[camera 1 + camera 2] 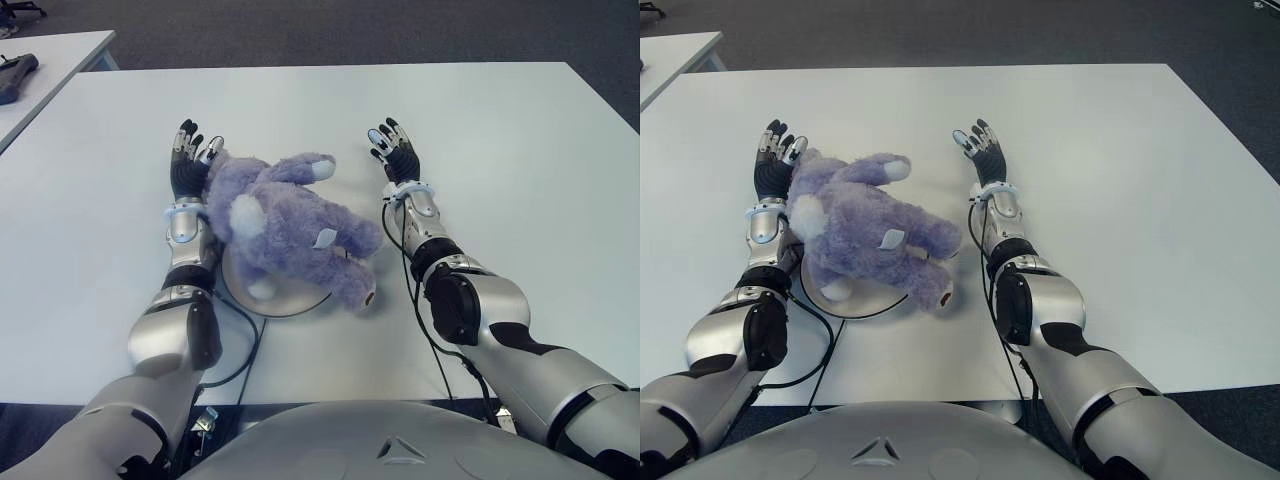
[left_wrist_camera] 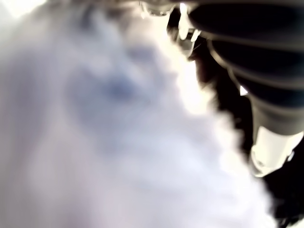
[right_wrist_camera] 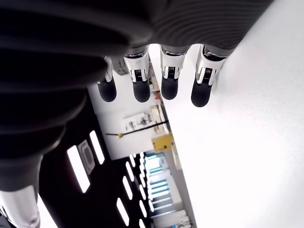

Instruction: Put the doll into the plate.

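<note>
the purple plush elephant [image 1: 285,225] already lies across the round white plate [image 1: 290,300], long axis running from its head by the left hand [image 1: 190,165] toward the near right, legs overhanging the rim. the left hand touches its head, fingers extended, gripping nothing. the right hand [image 1: 395,150] is apart on the doll's right, fingers straight and empty. soft fuzzy fabric on a smooth hard disc, on a matte white table [image 1: 520,150].
</note>
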You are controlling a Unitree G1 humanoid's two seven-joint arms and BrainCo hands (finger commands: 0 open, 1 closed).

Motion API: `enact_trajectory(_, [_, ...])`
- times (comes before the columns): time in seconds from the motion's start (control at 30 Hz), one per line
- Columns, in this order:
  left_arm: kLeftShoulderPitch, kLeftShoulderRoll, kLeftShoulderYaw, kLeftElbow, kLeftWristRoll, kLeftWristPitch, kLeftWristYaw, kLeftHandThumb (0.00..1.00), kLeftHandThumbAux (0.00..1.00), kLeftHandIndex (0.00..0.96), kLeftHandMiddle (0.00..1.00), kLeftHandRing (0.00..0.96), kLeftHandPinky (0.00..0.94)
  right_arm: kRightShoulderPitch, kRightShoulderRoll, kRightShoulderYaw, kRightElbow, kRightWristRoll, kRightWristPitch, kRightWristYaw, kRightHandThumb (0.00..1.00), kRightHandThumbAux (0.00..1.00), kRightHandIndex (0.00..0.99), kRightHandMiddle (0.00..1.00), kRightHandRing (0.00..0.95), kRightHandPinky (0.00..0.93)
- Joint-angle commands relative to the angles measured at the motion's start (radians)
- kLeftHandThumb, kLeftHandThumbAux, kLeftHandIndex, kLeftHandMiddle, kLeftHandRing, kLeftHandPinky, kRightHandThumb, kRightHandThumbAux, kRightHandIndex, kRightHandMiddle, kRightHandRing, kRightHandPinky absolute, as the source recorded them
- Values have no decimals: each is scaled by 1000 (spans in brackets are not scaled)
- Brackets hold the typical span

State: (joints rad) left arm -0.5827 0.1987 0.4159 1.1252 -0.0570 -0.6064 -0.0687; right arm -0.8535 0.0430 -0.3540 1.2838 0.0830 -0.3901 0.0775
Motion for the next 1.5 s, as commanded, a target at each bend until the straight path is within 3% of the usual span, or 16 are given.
enact_trajectory(0.03, [292,-114,29,177,-51,17,-27,0,592,19,59,43,50,156,70,-28,78,21,87,-47,0,700,17,44,17,9])
enact_trajectory(0.5, [290,-91,20,178,-41,24,-22,0,600,11,52,36,54,226,139,-5,84,-17,96,-75,0,731,45,65,47,61])
enact_trajectory(1.0, [291,-86,27,180,-48,47,-13,0,653,26,63,54,86,229,155,94,82,-91,111,-200,0,788,61,68,72,106])
enact_trajectory(1.5, [297,-76,-7,179,-6,43,53,0,655,30,75,71,107,248,156,120,83,-95,98,-242,0,811,75,82,90,130])
